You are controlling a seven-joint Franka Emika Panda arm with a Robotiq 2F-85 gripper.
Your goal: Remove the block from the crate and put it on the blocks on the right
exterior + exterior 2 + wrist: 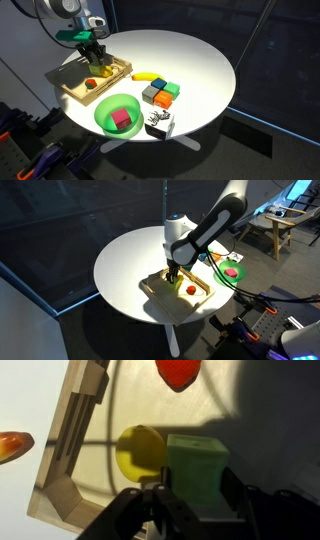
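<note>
The lime block [195, 475] sits between my gripper's [197, 495] two fingers, which press on both of its sides, inside the light wood crate [75, 430]. The crate shows in both exterior views [70, 85] [158, 288], with my gripper [93, 58] [172, 275] down over it. The blocks, a tight cluster of orange, green and grey cubes [160, 93], stand on the round white table to the right of the crate, apart from my gripper.
In the crate lie a yellow round piece [140, 450] touching the block and a small red item [178, 372] [90, 85]. A banana [148, 77], a green bowl [105, 105] holding a pink cube [121, 119], and a patterned box [160, 124] are on the table.
</note>
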